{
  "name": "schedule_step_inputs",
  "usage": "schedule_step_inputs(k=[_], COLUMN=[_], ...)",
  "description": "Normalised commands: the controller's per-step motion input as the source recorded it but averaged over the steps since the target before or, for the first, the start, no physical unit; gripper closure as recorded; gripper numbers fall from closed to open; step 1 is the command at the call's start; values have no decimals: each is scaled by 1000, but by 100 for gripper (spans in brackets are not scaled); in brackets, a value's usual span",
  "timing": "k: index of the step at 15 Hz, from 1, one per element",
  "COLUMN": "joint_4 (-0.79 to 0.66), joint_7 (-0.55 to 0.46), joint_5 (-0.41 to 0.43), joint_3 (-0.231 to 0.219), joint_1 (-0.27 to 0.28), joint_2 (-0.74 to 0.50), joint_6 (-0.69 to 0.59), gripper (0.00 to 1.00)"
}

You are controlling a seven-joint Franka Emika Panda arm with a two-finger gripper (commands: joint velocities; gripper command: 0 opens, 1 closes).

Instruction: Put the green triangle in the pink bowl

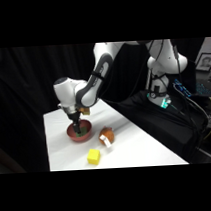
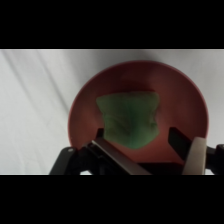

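Note:
The green triangle (image 2: 129,120) lies inside the pink bowl (image 2: 185,100), filling much of its floor. My gripper (image 2: 139,146) hangs just above it, open, with one finger on each side of the block and a gap showing at the right finger (image 2: 180,142). In the side view the gripper (image 1: 76,126) reaches down into the pink bowl (image 1: 80,136) near the table's left side, and a bit of the green triangle (image 1: 81,129) shows beside it.
A brown-and-white object (image 1: 106,137) lies just right of the bowl. A yellow cube (image 1: 93,156) sits nearer the front edge. The white table (image 1: 141,151) is bounded by black cloth, with cables and equipment at the right.

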Motion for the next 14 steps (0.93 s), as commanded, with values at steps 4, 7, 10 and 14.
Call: schedule_step_inputs(k=[4,7,10,14], joint_4=[-170,-98,-92,-119], joint_7=[-149,-151,-152,-185], joint_5=[71,77,45,27], joint_3=[-19,-10,-14,-4], joint_1=[48,23,25,21], joint_2=[-438,-398,-377,-410], joint_6=[-226,-381,-412,-360], gripper=[0,0,0,0])
